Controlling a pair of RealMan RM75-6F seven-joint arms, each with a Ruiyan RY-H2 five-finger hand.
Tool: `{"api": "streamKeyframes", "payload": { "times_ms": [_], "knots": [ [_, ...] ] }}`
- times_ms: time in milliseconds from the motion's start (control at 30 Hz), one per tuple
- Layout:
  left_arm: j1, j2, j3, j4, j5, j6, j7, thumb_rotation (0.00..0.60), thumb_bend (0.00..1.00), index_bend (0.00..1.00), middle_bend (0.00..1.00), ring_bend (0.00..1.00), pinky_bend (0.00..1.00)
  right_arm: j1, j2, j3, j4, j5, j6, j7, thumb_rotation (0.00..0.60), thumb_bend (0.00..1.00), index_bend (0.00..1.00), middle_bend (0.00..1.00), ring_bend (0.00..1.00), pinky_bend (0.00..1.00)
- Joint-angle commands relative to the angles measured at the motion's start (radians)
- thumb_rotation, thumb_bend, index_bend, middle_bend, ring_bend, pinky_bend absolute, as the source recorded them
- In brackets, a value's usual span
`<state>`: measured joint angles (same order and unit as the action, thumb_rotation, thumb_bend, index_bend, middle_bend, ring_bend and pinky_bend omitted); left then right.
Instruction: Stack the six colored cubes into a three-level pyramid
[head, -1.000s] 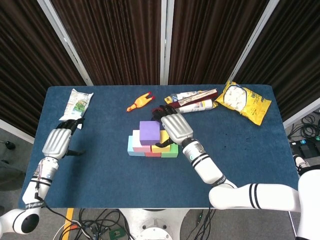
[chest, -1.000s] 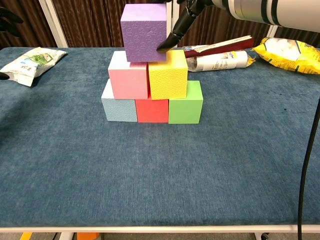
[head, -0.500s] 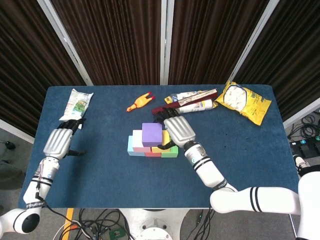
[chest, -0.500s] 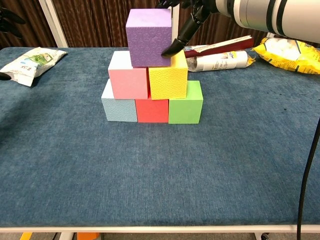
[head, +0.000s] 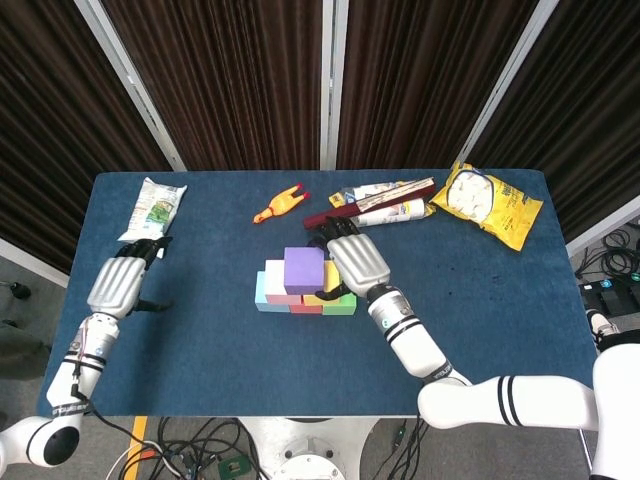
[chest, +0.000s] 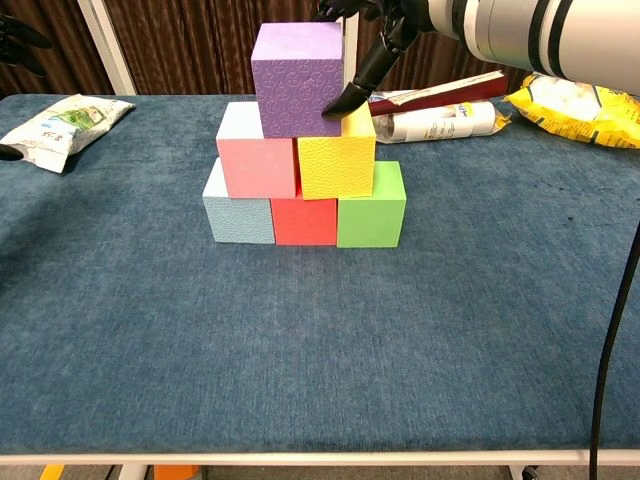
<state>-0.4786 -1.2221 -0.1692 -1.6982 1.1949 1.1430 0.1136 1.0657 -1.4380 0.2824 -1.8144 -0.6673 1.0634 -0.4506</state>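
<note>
Starting at our right hand (head: 355, 262): a dark fingertip (chest: 338, 103) touches the lower right edge of the purple cube (chest: 298, 79), and other fingers reach behind its top, so we read it as a light grip on the cube's sides, though contact on the far side is hidden. The purple cube sits on the pink cube (chest: 257, 153) and the yellow cube (chest: 336, 156), straddling their seam and looking roughly level in the chest view. Below them the light blue cube (chest: 238, 207), the red cube (chest: 304, 220) and the green cube (chest: 371, 206) form the bottom row, touching one another. So all six cubes are in place and three levels stand; we judge the stacking essentially done, with only letting go and pulling the hand clear left, without nudging the top cube. Our left hand (head: 118, 282) hovers near the table's left edge with nothing in it, fingers loosely extended as far as the head view shows, well apart from the stack. Beyond the stack on the blue table (head: 200, 340) lie a rubber chicken (head: 279, 204), a white snack packet (head: 155, 207), a yellow bag (head: 484, 203) and a tube with a dark red flat item (chest: 440, 113), none near the pyramid.
</note>
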Motion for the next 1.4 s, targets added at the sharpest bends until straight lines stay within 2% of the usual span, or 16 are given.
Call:
{"api": "streamKeyframes", "payload": {
  "times_ms": [33,200,367,433,633,833,967,1067,1267,1400],
  "knots": [
    [0.000,-0.001,0.001,0.001,0.000,0.000,-0.001,0.600,0.04,0.14,0.18,0.11,0.19,0.000,-0.002,0.000,0.000,0.002,0.000,-0.004,0.600,0.05,0.38,0.16,0.00,0.00],
    [0.000,-0.002,0.000,0.004,0.001,-0.001,-0.004,0.600,0.04,0.14,0.18,0.11,0.19,0.000,-0.003,0.000,-0.003,0.013,-0.003,-0.016,0.600,0.03,0.26,0.15,0.00,0.00],
    [-0.001,-0.004,-0.001,0.007,0.003,0.001,-0.007,0.600,0.04,0.14,0.18,0.11,0.19,-0.001,0.000,-0.001,-0.008,0.013,-0.009,-0.019,0.600,0.01,0.07,0.12,0.00,0.00],
    [-0.001,-0.004,-0.001,0.008,0.004,0.001,-0.006,0.600,0.04,0.14,0.18,0.11,0.19,-0.004,0.003,0.001,-0.014,0.010,-0.008,-0.017,0.600,0.01,0.02,0.11,0.00,0.00],
    [0.002,0.001,-0.004,0.005,0.004,0.007,-0.009,0.600,0.04,0.14,0.18,0.11,0.19,-0.036,0.059,0.011,-0.073,-0.032,0.013,0.008,0.600,0.01,0.00,0.06,0.00,0.00],
    [0.014,0.023,-0.008,0.004,0.003,0.024,-0.012,0.600,0.04,0.14,0.18,0.11,0.19,-0.154,0.218,0.000,-0.190,-0.154,0.097,0.076,0.600,0.01,0.00,0.01,0.00,0.00],
    [0.034,0.051,-0.010,0.008,0.004,0.054,-0.011,0.600,0.04,0.14,0.18,0.11,0.19,-0.280,0.346,-0.055,-0.206,-0.286,0.144,0.165,0.600,0.01,0.00,0.02,0.00,0.00],
    [0.057,0.067,-0.004,0.017,0.013,0.089,-0.007,0.600,0.04,0.14,0.18,0.11,0.19,-0.383,0.405,-0.117,-0.154,-0.407,0.185,0.259,0.600,0.03,0.00,0.08,0.00,0.00],
    [0.127,0.076,0.035,0.053,0.065,0.189,0.013,0.600,0.04,0.14,0.18,0.11,0.19,-0.563,0.432,-0.254,0.056,-0.640,0.259,0.491,0.600,0.07,0.00,0.12,0.00,0.00],
    [0.182,0.078,0.064,0.065,0.105,0.265,0.021,0.600,0.04,0.14,0.18,0.11,0.18,-0.656,0.403,-0.288,0.175,-0.719,0.347,0.598,0.600,0.08,0.00,0.11,0.00,0.00]
  ]
}}
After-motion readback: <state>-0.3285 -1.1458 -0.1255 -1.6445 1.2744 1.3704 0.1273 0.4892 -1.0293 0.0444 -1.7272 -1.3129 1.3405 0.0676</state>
